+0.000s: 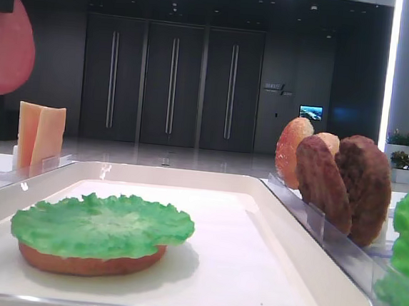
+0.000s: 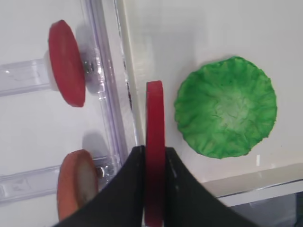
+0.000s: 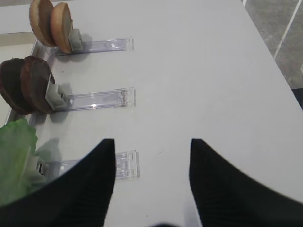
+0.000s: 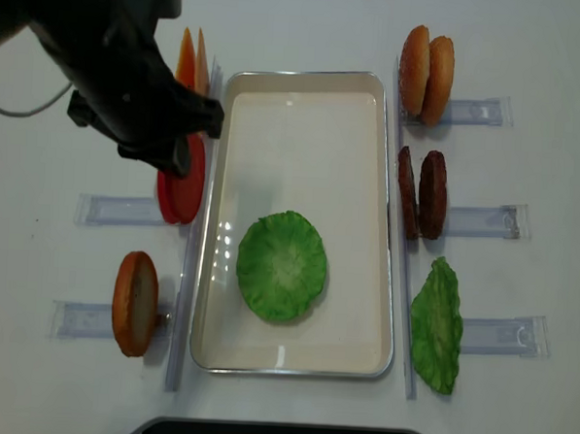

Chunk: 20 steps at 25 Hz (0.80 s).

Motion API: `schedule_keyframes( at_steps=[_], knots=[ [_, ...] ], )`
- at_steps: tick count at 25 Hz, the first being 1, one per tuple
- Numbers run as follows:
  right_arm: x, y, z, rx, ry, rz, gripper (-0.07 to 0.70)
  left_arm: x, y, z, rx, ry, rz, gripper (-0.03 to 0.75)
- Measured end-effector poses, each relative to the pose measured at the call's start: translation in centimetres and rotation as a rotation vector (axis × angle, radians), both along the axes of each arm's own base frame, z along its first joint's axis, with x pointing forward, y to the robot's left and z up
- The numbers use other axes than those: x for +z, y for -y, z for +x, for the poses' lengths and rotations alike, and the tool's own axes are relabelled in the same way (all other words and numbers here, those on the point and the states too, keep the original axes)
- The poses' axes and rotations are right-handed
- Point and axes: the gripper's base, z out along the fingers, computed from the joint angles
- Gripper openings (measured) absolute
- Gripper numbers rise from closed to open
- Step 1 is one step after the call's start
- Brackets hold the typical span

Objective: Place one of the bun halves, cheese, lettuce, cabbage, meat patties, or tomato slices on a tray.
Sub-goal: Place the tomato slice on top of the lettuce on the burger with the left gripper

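Note:
My left gripper [image 2: 154, 149] is shut on a red tomato slice [image 2: 154, 118], held on edge above the left rim of the off-white tray [image 2: 156, 42]. In the overhead view that slice [image 4: 194, 171] hangs beside the rim [image 4: 217, 174] under the black arm. In the tray a green lettuce leaf [image 4: 282, 265] lies on a bun half [image 1: 87, 261]. My right gripper [image 3: 152, 142] is open over bare table, with nothing between its fingers.
Clear holders flank the tray. On the left stand cheese [image 4: 191, 58], another tomato slice [image 2: 66, 68] and a bun half [image 4: 135, 302]. On the right stand two bun halves [image 4: 426, 73], two meat patties [image 4: 421, 195] and a lettuce leaf [image 4: 437, 325].

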Motion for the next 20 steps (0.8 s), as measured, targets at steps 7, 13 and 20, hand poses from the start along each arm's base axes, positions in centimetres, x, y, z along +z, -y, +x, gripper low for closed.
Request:
schedule_keyframes(
  at_steps=[7,13,20],
  knots=[
    [0.0,0.0,0.0,0.0,0.0,0.0,0.345,-3.1,1.5,-1.4,-0.096,0.02,-0.24,0.057],
    [0.0,0.0,0.0,0.0,0.0,0.0,0.345,-4.5,3.0,-2.2,-0.175,0.032,-0.447,0.057],
    [0.0,0.0,0.0,0.0,0.0,0.0,0.345,-6.0,4.3,-1.6,-0.219,0.002,-0.555,0.057]
  ],
)
